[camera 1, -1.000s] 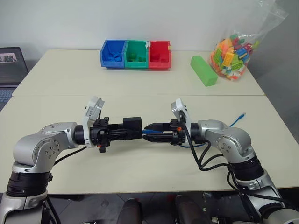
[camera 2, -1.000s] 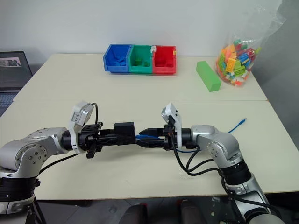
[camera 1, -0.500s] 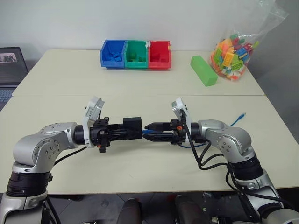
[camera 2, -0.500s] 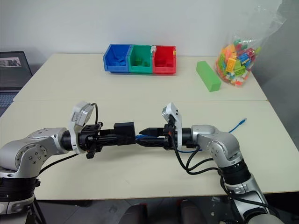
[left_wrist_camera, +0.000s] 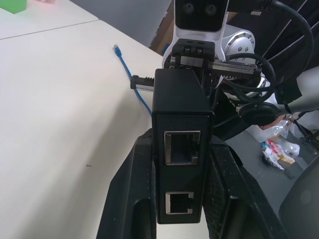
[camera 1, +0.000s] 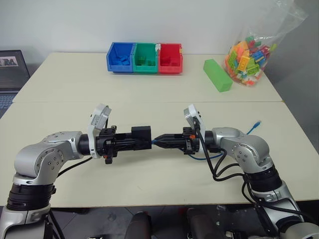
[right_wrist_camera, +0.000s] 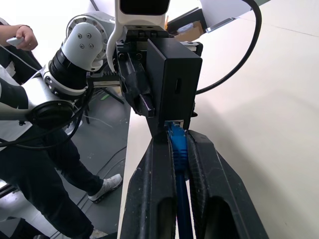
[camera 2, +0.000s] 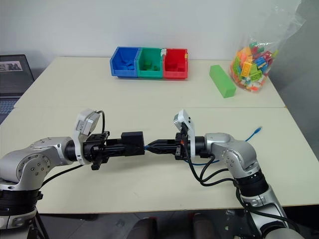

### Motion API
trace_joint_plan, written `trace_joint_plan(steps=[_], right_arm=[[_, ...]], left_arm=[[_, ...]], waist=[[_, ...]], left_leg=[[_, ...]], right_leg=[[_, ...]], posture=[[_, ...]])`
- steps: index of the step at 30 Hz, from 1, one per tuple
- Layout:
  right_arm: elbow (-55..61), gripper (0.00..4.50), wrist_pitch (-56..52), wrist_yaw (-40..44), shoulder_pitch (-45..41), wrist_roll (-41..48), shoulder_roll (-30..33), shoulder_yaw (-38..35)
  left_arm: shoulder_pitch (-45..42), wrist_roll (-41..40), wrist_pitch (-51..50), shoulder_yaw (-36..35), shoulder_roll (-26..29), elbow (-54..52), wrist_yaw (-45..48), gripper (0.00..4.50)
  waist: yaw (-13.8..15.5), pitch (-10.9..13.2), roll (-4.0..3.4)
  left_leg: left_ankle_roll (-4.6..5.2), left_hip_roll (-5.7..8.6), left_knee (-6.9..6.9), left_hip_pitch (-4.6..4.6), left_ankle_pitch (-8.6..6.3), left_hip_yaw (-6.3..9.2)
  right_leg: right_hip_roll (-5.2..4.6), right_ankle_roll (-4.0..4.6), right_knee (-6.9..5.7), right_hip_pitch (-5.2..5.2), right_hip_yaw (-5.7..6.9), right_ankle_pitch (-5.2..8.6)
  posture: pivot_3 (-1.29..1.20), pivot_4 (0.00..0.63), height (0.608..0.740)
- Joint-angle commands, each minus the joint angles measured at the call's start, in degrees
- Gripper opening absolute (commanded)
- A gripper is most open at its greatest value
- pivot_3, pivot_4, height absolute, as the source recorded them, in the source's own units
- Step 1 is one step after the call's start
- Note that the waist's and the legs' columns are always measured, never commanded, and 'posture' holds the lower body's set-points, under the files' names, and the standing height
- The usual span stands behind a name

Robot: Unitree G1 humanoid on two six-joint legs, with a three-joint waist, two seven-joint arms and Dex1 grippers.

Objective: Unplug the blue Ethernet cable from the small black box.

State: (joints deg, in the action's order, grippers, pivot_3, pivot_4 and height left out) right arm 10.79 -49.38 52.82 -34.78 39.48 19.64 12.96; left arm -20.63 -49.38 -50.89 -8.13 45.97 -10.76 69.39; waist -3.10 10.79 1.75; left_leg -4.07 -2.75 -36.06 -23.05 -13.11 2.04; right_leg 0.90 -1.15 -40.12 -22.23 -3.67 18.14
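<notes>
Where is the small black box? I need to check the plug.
Mid-scene, the small black box sits in the left gripper, facing the right gripper.

A cream table bears three bins, blue, green and red, at its far edge; right of them lie a green block and a bag of bricks.

- small black box: matte black, fine woven texture on face, silver-rimmed ports
- blue Ethernet cable: bright blue, between the right gripper fingers
- right gripper: black fingers, white camera block behind
- left gripper: black fingers, silver-grey arm
- bins, beyond both grippers: blue, green, red
- block, beyond the right gripper: light green
- bag of bricks: clear, mixed orange, yellow, green, pink
- table: cream
</notes>
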Motion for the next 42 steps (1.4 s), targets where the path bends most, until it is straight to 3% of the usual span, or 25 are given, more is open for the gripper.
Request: trace_joint_plan(steps=[1,16,26,28,36,42], right_arm=[[1.03,0.06,0.14,0.82,-1.19,0.17,-0.07,0.17],[-1.58,0.04,1.16,5.2,-0.94,-1.65,6.67,-0.97],[0.84,0.04,-0.04,3.63,-1.31,0.93,5.48,-1.83],[1.02,0.74,-0.12,2.88,-1.39,1.21,4.83,-2.23],[1.52,2.56,-1.44,2.36,-1.89,2.38,4.11,-3.27],[0.23,2.57,-0.75,1.71,-1.19,0.84,3.59,-2.11]], left_arm=[[-0.56,-0.79,0.48,-0.14,-0.18,-0.83,0.23,0.78],[0.88,0.35,1.18,-1.7,3.15,0.0,1.92,0.78],[0.86,-0.02,1.01,-0.56,2.1,-1.36,1.05,0.78],[0.94,-0.11,1.04,-0.19,1.8,-1.75,1.03,0.78],[0.78,0.05,1.24,1.01,1.49,-2.05,1.19,0.78],[0.73,0.07,1.75,1.29,0.99,-2.06,1.46,0.78]], waist=[[0.0,0.0,0.0],[0.01,0.01,0.0],[0.01,0.01,0.0],[0.02,0.01,0.0],[0.02,0.02,-0.01],[0.02,0.02,-0.01]], left_leg=[[0.0,0.0,0.0,0.0,0.0,0.0],[0.0,0.0,0.01,-0.03,0.0,0.0],[0.0,-0.01,0.01,-0.03,0.0,0.0],[0.0,0.0,0.01,-0.03,0.0,0.0],[0.0,-0.01,0.02,-0.05,0.0,0.01],[0.0,-0.01,0.01,-0.05,0.0,0.0]], right_leg=[[0.0,0.0,0.01,0.0,0.0,0.0],[0.0,-0.01,0.07,0.0,0.01,0.0],[0.0,-0.02,0.08,0.0,0.01,0.01],[0.0,-0.01,0.08,0.0,0.01,0.01],[0.0,-0.01,0.08,-0.01,0.01,0.0],[0.0,-0.01,0.09,-0.01,0.01,0.0]], posture=[[0.0,0.15,0.74],[0.0,0.15,0.74],[0.0,0.15,0.74],[0.0,0.15,0.74],[0.0,0.15,0.74],[0.0,0.15,0.74]])
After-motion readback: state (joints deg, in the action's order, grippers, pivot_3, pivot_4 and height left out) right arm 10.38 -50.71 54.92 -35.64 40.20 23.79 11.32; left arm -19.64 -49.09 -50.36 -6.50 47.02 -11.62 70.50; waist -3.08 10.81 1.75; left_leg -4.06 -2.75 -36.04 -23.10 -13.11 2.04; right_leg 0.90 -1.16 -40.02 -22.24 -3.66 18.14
